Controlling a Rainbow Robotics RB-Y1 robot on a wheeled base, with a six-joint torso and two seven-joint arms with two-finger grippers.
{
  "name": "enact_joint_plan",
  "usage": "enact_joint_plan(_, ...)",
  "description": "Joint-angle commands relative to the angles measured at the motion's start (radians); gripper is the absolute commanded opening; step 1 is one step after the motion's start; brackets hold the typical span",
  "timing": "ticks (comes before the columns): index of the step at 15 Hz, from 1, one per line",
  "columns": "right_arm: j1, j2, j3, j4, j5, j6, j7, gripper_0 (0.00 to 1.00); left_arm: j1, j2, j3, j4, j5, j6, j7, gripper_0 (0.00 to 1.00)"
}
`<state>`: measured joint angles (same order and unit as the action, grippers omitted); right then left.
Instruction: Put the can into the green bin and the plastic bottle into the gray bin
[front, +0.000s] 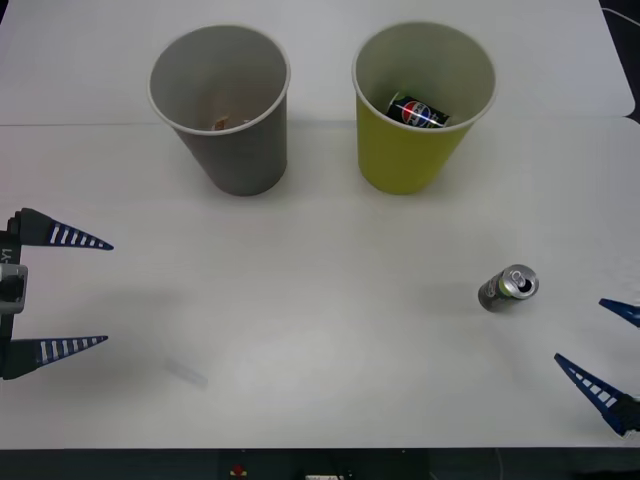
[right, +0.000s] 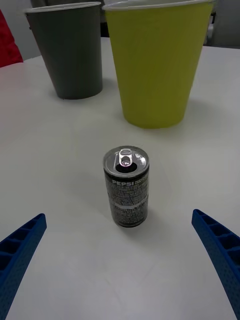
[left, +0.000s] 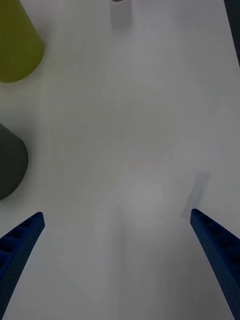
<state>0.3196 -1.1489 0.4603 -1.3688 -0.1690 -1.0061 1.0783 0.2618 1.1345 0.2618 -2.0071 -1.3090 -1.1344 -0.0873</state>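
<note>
can (right: 126, 187): metal, shiny silver pull-tab top, duller dark printed side. green bin (right: 156, 62): matt yellow-green outer wall, smooth, pale rim and inside, paper-cup look. gray bin (right: 70, 50): matt gray wall, same pale rim. dark can (front: 417, 112) inside green bin: glossy. table (front: 320, 330): smooth white, faint sheen. gripper fingers (right: 220, 250): blue ribbed plastic.

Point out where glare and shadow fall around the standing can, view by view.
Front view: the can's silver top glints brightly, with little shadow beside it on the table. Right wrist view: the pull-tab catches a highlight, and a faint soft shadow rings the can's base.
</note>
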Motion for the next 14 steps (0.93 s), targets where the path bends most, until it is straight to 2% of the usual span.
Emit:
enact_joint_plan(1,-0.089,0.035,0.066,0.074,0.000,-0.012,0.012,1.00,0.000,0.000,0.000,0.000,0.000,0.000,0.000,1.00)
enact_joint_plan(8,-0.249,0.103,0.189,0.209,-0.001,-0.020,0.034,1.00,0.000,0.000,0.000,0.000,0.000,0.000,0.000,1.00)
enact_joint_plan(14,-0.356,0.198,0.235,0.310,0.000,-0.020,0.051,1.00,0.000,0.000,0.000,0.000,0.000,0.000,0.000,1.00)
